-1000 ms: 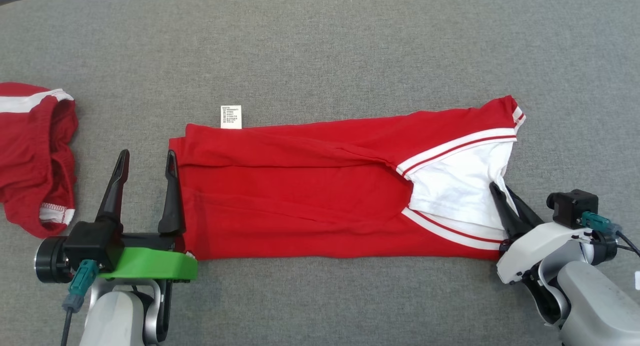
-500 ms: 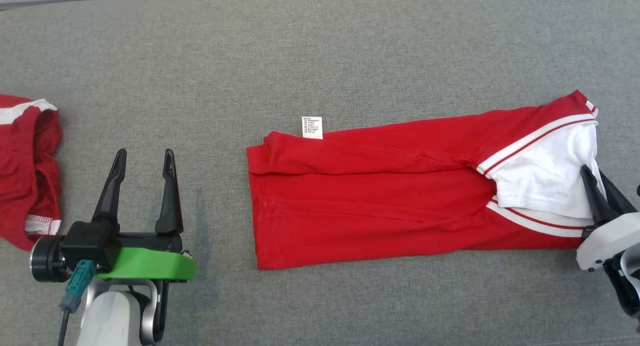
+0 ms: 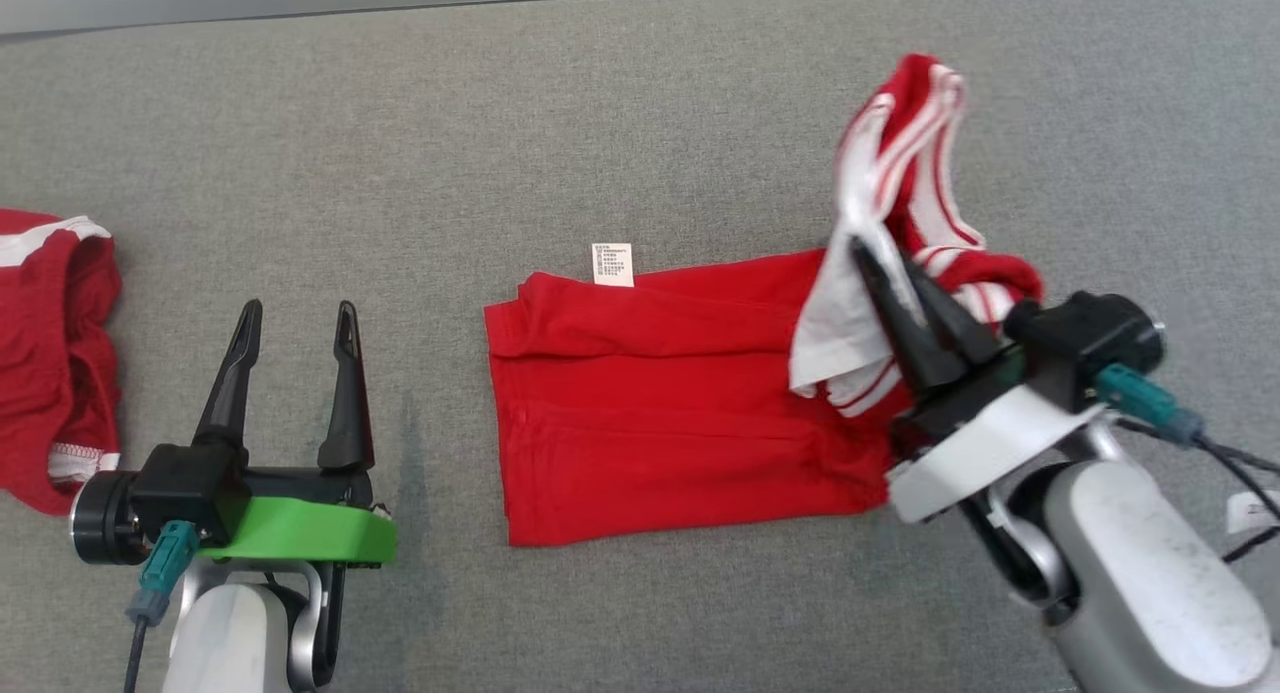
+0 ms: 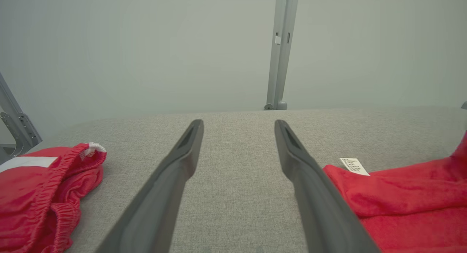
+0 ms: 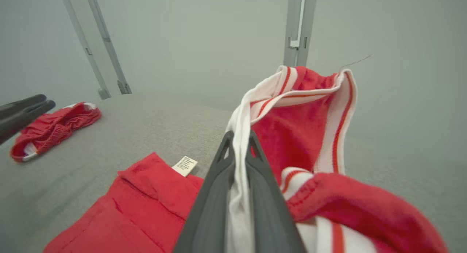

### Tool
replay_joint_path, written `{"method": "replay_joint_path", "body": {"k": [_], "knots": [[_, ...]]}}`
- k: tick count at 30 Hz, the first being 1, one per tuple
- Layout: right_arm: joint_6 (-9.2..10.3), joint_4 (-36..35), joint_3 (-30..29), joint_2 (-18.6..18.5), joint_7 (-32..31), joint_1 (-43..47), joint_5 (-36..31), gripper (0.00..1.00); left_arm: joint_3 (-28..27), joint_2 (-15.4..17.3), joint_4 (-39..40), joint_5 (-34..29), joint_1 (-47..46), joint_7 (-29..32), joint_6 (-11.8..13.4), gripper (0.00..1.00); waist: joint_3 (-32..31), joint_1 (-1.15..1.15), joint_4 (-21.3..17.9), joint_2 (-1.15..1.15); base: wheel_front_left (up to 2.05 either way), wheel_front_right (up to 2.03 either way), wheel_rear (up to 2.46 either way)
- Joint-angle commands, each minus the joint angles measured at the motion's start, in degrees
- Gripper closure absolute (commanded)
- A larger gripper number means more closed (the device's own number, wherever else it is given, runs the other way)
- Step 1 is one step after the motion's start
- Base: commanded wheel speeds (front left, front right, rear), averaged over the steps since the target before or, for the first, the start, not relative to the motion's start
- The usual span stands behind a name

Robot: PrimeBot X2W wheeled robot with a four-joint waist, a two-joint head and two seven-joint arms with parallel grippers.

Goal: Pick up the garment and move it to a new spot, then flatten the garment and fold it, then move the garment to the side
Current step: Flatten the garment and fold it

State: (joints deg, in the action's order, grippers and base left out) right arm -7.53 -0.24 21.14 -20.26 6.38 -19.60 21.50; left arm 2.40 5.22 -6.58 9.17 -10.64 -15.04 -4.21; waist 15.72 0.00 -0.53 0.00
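Hovering at the near left, the left jaws stand wide apart and empty over the grey counter. At the near right, the right jaws are clamped on the white-trimmed end of the red garment, holding that end raised. The rest lies flat mid-counter, with a white label at its far edge. Crumpled red shorts lie well apart to the left. A metal post stands behind the counter.
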Motion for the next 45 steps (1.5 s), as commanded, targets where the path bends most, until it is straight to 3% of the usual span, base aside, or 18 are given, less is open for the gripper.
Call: {"method": "replay_joint_path", "body": {"k": [1,5,9,17,18,19,24,30,36,45], "knots": [[0.05,-1.82,3.22,3.01,-1.84,-1.11,-0.42,1.00,0.20,-0.12,-0.25,-0.52,-0.73,-0.13,-0.34,0.00,0.03,0.00,0.44,0.00,0.00,0.00,0.00],[0.07,-0.19,9.26,8.79,-3.87,-3.06,-0.62,1.00,0.91,-0.60,-0.59,-0.58,-1.63,-0.13,-0.72,0.00,0.49,0.00,1.83,0.00,0.00,0.00,0.00],[0.06,6.80,14.54,12.78,-3.61,-4.66,0.59,1.00,1.61,-1.10,-1.03,-0.43,-2.28,-0.13,-1.01,0.00,1.14,0.00,3.47,0.00,0.00,0.00,0.00],[0.04,19.92,19.31,15.94,0.49,-7.88,2.92,1.00,2.73,-1.75,-1.76,-0.54,-2.69,-0.13,-1.24,0.00,2.26,0.00,5.41,0.00,0.00,0.00,0.00],[0.04,20.53,19.68,16.18,1.16,-8.21,3.32,0.59,2.82,-1.76,-1.82,-0.81,-2.75,-0.13,-1.23,0.00,2.35,0.00,5.44,0.00,0.00,0.00,0.00],[0.05,20.82,20.13,16.38,1.86,-8.68,3.43,0.00,2.85,-1.77,-1.84,-1.10,-2.81,-0.13,-1.14,0.00,2.44,0.00,5.41,0.00,0.00,0.00,0.00],[0.05,18.98,21.82,15.95,4.60,-10.18,3.57,0.00,2.52,-1.87,-1.94,-1.27,-2.96,-0.13,-1.17,0.00,2.46,0.00,4.95,0.00,0.00,0.00,0.00],[0.05,9.40,18.89,12.91,7.44,-9.02,2.85,0.00,1.65,-1.89,-1.99,-1.68,-2.60,-0.13,-1.06,0.00,1.82,0.00,3.34,0.00,0.00,0.00,0.00],[0.05,3.17,7.45,10.24,7.71,-4.40,0.14,0.00,0.54,-1.71,-2.15,-2.24,-1.98,-0.13,-0.56,0.00,1.05,0.00,1.68,0.00,0.00,0.00,0.00],[0.05,6.19,-10.66,8.28,7.16,3.41,-2.78,0.00,-0.48,-1.34,-2.38,-2.67,-1.71,-0.13,-0.43,0.00,-0.24,0.00,0.84,0.00,0.00,0.00,0.00]]}}
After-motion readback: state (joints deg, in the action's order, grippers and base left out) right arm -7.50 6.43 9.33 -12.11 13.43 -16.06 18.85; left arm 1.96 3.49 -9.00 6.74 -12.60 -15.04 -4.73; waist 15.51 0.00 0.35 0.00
